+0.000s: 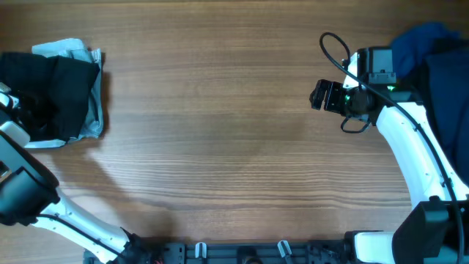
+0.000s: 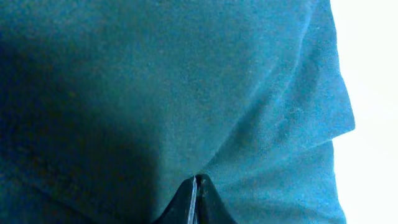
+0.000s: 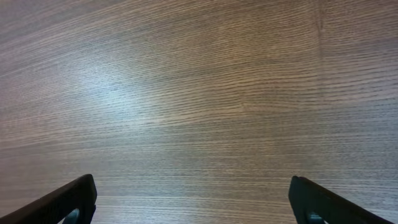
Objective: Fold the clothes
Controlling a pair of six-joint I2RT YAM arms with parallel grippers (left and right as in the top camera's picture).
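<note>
- One broad wooden table [image 1: 220, 147] fills the overhead view, brown with fine straight grain running from 9 to 3 o'clock. A dull sheen shows on it in the right wrist view.
- At 3 o'clock, a blue and navy heap [image 1: 440, 66] of soft, rumpled clothes lies against the table edge, partly behind the right arm [image 1: 410, 147].
- At 9 o'clock sits a black folded garment [image 1: 58, 88], squarish, on a pale blue-grey garment [image 1: 94, 95] that shows along its 12 and 3 o'clock sides.
- The right gripper [image 1: 320, 95] hangs over bare wood near the heap with its jaws spread wide and nothing between them. A black cable [image 1: 330, 44] loops beside it.
- The left gripper [image 2: 196, 186] has its jaws pressed together against matte, creased cloth. I cannot tell whether any cloth is pinched.
</note>
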